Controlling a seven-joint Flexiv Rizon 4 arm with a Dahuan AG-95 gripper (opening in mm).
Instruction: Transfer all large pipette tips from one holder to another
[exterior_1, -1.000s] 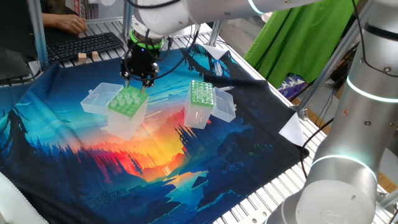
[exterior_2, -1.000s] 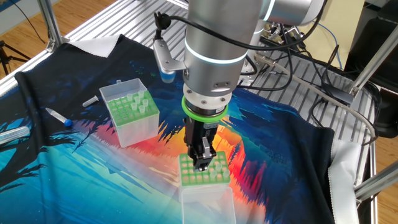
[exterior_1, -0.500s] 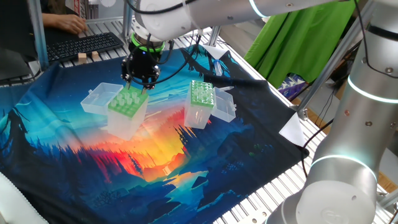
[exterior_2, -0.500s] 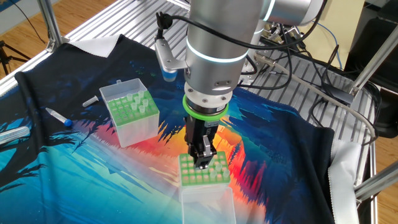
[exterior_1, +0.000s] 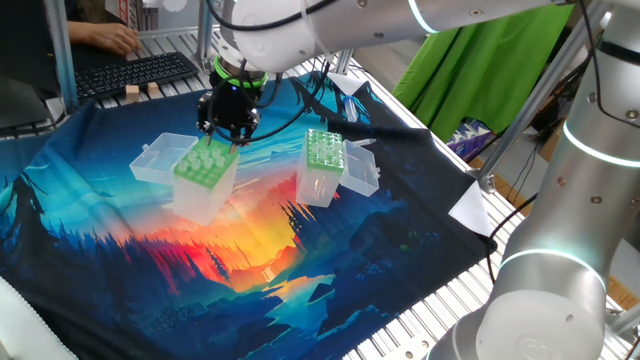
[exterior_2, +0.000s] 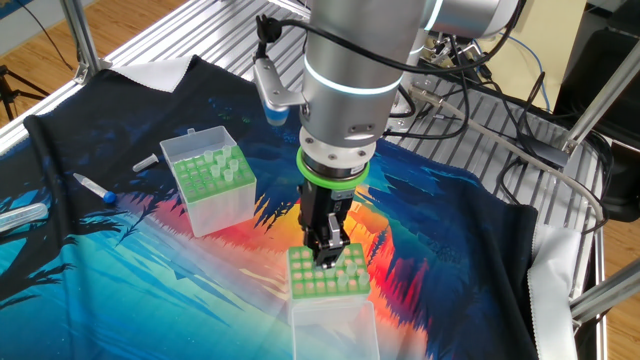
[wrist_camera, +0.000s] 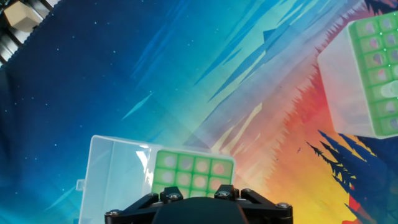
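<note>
**A:** The large pipette tips (wrist_camera: 186, 165), where are they from your tool?

**B:** Directly under my gripper (exterior_1: 229, 137). They stand in the holder (exterior_1: 200, 190) with the light-green plate of wide holes. In the hand view my gripper hides them, and the holes I see are empty. In one fixed view they look like small whitish bumps on the plate.

**A:** And the gripper itself?

**B:** It points straight down, just above the plate. The jaws are partly open and I see nothing between them. The other fixed view shows the fingers (exterior_2: 326, 255) low over the plate. Whether they touch a tip, I cannot tell from there.

**A:** Does the hand view show the fingertips?

**B:** No. Only the dark body of my gripper is at the bottom edge, and it covers the near rows of the holder. But this view shows the clear lid (wrist_camera: 115, 174) lying open beside the holder.

**A:** The other box?

**B:** The second box (exterior_1: 322, 185) stands well apart from my gripper, on the same coloured cloth (exterior_1: 250, 270). In the hand view it is cut off at the right edge. In the other fixed view some pale tops stand in its plate, but what they are is too small to say.
</note>
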